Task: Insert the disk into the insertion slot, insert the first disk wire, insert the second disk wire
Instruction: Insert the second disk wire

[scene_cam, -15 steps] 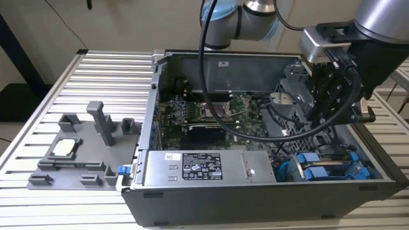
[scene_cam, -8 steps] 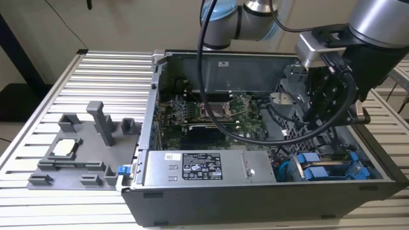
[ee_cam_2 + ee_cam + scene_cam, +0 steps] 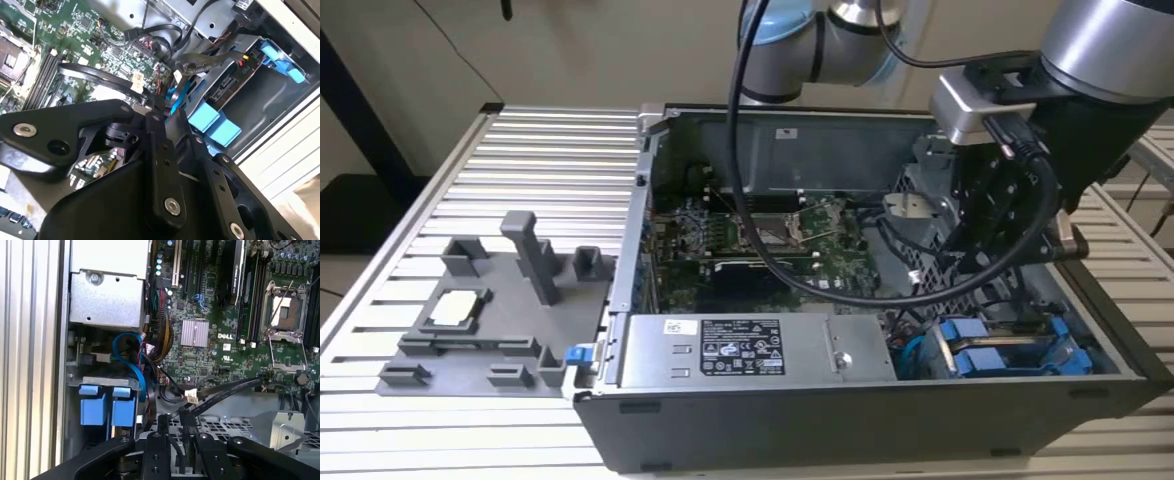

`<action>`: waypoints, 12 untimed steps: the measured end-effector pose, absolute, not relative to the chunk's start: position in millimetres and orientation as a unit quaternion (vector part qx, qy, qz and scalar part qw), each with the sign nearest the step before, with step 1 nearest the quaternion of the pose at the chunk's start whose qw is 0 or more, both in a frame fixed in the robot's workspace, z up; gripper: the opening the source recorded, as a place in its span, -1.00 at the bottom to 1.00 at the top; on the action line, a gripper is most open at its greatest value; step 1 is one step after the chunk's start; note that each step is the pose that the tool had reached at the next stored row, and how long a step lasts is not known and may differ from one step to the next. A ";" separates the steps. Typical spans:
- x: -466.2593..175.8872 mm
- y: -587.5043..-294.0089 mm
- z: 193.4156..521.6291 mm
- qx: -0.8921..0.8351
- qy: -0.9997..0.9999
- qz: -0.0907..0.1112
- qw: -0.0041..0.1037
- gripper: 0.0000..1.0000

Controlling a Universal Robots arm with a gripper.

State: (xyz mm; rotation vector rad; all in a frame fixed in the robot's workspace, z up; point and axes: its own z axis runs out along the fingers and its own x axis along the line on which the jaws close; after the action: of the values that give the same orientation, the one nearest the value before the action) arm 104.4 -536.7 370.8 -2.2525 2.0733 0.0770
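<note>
Wide slatted metal table, cut off at the lower edge of the exterior view. On it an open computer case and, toward the exterior view's left, a grey fixture tray. Above the case the robot arm, cut off at the upper edge and covering part of the case's inside on the exterior view's right.

Inside the case a green motherboard, then a grey power supply with a white sticker along the near wall. Further in, a perforated cage, partly hidden behind black cables.

Just beside the power supply, on the exterior view's right, the insertion slot. Already in the slot the disk, mostly hidden by the metal walls, with two blue tabs at its end.

Gripper about level with the case's top rim, by the cage, near the disk but apart from it. Cannot tell whether closed on something or not.

Close to the gripper a black wire, beside it a small white label. Next to the slot a curling blue wire.
</note>
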 end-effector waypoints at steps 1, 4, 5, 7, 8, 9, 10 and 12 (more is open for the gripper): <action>104.4 -536.7 370.8 -0.736 0.676 0.025 0.040 -0.32; 103.6 -536.7 370.0 -0.737 0.674 0.026 0.040 -0.18; 102.6 -536.7 368.9 -0.737 0.674 0.027 0.043 -0.18; 100.2 -536.6 366.9 -0.739 0.672 0.029 0.047 -0.18; 99.4 -536.7 366.0 -0.740 0.670 0.029 0.049 -0.18; 99.3 -536.6 365.0 -0.742 0.668 0.030 0.051 -0.18; 99.3 -536.6 363.8 -0.743 0.667 0.030 0.053 -0.18; 99.2 -536.5 363.7 -0.743 0.666 0.031 0.053 -0.18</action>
State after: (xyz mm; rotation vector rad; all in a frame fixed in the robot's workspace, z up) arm 99.2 -536.5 363.7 -2.2583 2.0253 0.0929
